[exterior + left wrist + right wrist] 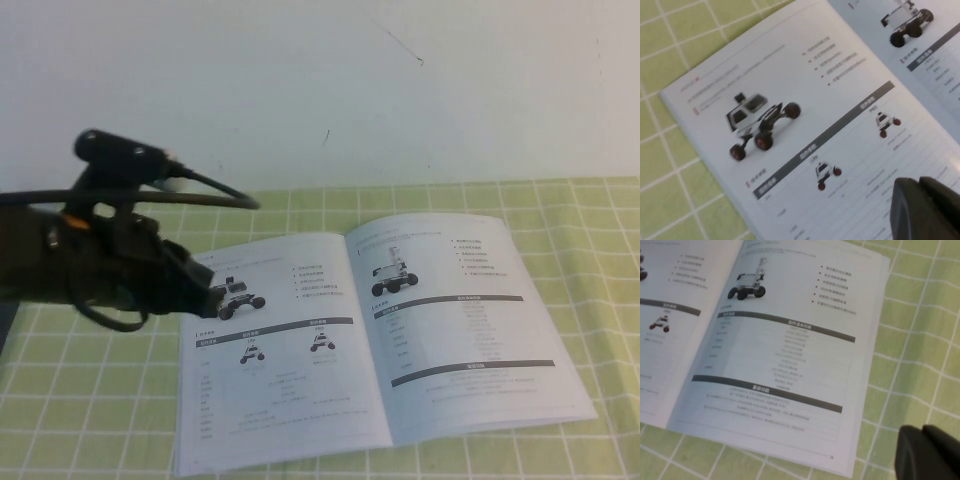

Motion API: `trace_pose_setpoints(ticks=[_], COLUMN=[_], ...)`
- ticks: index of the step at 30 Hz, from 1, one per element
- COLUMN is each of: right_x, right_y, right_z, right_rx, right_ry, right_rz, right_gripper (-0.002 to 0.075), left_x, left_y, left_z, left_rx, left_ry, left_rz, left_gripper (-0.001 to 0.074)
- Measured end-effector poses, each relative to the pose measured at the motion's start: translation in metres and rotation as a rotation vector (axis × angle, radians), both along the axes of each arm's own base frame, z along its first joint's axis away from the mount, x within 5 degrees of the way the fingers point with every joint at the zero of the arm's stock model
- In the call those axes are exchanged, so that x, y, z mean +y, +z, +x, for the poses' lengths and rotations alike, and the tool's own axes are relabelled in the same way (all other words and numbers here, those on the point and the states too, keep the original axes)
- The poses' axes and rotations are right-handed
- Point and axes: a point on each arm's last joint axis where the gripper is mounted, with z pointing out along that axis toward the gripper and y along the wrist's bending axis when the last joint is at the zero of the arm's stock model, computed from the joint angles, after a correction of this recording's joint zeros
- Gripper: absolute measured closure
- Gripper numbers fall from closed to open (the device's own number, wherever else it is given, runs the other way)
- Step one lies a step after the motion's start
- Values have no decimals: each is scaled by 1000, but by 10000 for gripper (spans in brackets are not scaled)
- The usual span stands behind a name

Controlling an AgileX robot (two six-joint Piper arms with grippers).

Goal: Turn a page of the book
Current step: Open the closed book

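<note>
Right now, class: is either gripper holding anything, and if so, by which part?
Nothing is held. The left gripper hovers above the book, over its left page; the right gripper is shut beside the book's right page, over the tablecloth.

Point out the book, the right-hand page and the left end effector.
book (345, 335), high view, on the spine fold.
right-hand page (790, 355), right wrist view, on its table text.
left end effector (925, 210), left wrist view, on its dark fingertips above the left-hand page.
</note>
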Motion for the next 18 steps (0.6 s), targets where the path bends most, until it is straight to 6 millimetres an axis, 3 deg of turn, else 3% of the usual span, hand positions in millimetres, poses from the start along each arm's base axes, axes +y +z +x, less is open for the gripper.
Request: trace_pose_setpoints(ticks=[5, 10, 18], right_x=[-1, -1, -2], right_y=[-3, -10, -17], right_z=[17, 24, 30], right_rx=[49, 89, 122], right_ry=[7, 9, 9], right_rz=[13, 24, 32], right_gripper=[729, 729, 729], left_x=[-44, -82, -104], left_y=[-12, -44, -110], left_z=[29, 58, 83], left_rx=[10, 8, 136], left_ry=[-103, -164, -147], left_rz=[23, 61, 82], left_gripper=[737, 737, 737])
